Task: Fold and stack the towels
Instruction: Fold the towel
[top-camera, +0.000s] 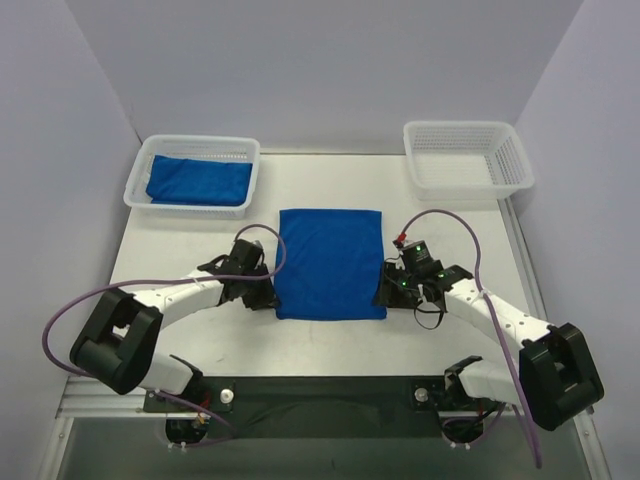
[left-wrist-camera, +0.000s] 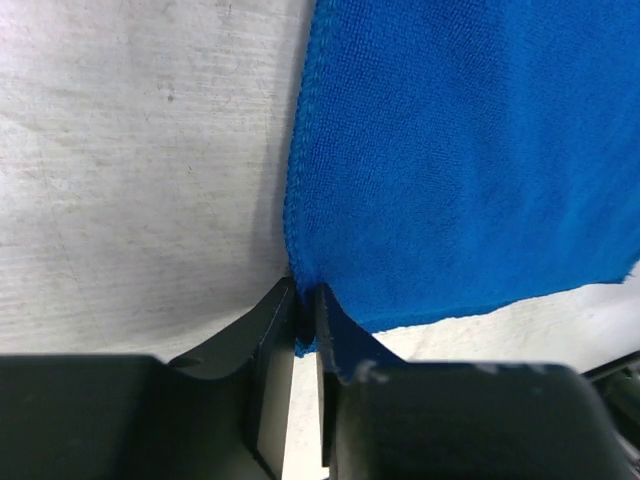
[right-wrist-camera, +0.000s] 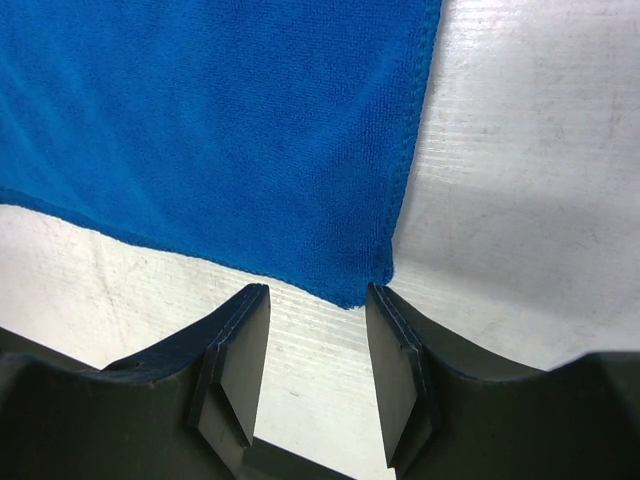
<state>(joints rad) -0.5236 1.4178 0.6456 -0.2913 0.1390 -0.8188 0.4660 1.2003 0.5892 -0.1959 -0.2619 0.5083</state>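
A blue towel (top-camera: 330, 262) lies flat on the table between the two arms. My left gripper (top-camera: 268, 298) is at its near left corner and is shut on that corner; in the left wrist view the towel (left-wrist-camera: 460, 160) runs into the closed gripper (left-wrist-camera: 306, 300). My right gripper (top-camera: 384, 296) is at the near right corner. In the right wrist view it (right-wrist-camera: 318, 300) is open, with the towel's corner (right-wrist-camera: 355, 290) just ahead of the gap, not between the fingers. A second folded blue towel (top-camera: 198, 181) lies in the left basket.
A white basket (top-camera: 140, 175) stands at the back left and holds the folded towel. An empty white basket (top-camera: 467, 155) stands at the back right. The table's right edge (top-camera: 530, 270) runs close to the right arm.
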